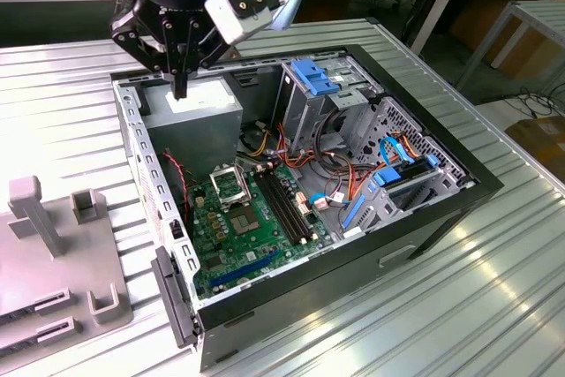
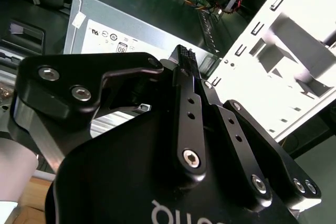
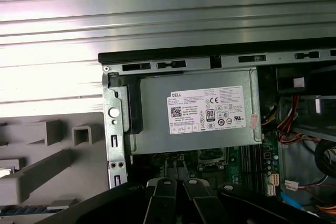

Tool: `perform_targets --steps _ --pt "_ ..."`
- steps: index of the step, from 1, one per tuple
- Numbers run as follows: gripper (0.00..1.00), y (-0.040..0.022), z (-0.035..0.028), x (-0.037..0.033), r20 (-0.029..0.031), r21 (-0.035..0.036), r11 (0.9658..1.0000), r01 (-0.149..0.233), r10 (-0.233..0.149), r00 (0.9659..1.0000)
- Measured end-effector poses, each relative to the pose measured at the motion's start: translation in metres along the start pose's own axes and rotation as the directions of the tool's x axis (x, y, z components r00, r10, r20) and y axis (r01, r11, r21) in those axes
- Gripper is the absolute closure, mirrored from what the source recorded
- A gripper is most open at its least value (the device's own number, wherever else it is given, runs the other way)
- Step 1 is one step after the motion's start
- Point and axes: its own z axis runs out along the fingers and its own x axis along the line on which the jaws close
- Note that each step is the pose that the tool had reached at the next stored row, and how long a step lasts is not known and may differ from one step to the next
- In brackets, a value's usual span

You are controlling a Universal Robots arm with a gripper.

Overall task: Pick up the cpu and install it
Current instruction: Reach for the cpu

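A white printed label (image 3: pixel 207 109) stands on the grey power supply (image 3: pixel 157 129), just beyond the gripper (image 3: pixel 177 170) in the first wrist view. It carries a logo, a square code, lines of print too small to make out and a row of round certification marks. In the second wrist view, pale lettering (image 2: pixel 178 214) on the gripper body is cut off at the edge of the view.

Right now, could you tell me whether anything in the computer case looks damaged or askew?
Nothing stands out: the motherboard sits flat and intact in the computer case, and the claw hangs over the power supply.
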Motion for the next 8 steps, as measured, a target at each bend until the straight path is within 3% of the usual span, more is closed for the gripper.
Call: perform_targets --steps 8 --pt "0.89 -0.0003 0.0004 0.0032 -0.0017 0.0001 1.0 0.0 0.0 1.0"
